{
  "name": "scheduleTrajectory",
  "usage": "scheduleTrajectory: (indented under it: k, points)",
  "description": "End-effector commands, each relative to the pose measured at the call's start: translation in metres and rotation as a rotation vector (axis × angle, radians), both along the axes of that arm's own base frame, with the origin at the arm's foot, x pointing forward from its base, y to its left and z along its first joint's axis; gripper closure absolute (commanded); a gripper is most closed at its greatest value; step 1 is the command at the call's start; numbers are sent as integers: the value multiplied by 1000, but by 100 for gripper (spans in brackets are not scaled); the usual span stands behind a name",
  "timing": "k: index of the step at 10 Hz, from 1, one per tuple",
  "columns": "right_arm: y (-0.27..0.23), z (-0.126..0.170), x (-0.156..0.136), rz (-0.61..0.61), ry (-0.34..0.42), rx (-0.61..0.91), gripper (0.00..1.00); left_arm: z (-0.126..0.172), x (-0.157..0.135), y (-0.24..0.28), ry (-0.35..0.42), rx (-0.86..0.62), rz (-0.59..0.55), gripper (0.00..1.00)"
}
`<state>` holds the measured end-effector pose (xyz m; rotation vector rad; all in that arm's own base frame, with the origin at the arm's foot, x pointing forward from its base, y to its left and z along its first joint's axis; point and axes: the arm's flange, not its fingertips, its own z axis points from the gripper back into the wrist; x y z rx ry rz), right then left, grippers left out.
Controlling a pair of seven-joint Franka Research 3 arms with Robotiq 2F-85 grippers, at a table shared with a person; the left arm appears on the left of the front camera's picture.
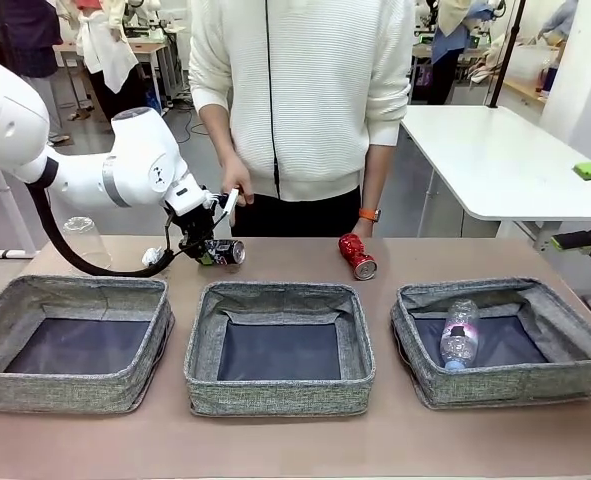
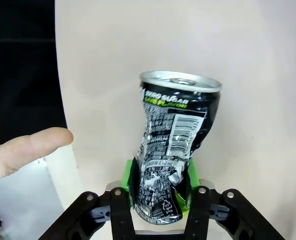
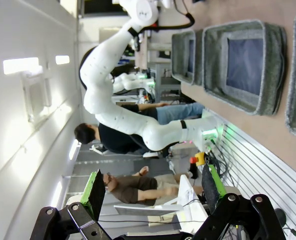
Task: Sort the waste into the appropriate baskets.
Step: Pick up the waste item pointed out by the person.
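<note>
Table point(image 1: 295, 445): three baskets point(image 1: 275, 388), crushed red can point(image 1: 357, 256)

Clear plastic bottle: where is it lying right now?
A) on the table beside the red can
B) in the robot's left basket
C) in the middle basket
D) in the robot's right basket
D: in the front view the clear plastic bottle lies on its side on the dark bottom of the right basket, inside its grey walls.

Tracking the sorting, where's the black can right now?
Front view: the black can is clamped in the left gripper, just beyond the left corner of the middle basket.
</note>
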<state>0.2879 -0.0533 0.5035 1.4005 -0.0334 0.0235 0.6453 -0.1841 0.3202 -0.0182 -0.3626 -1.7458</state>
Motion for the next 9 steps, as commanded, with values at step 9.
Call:
scheduleTrajectory:
  k: [9]
  points:
    - [-1,4,1,6,-17,17,0,165,-174,-3,164,-46,243,100]
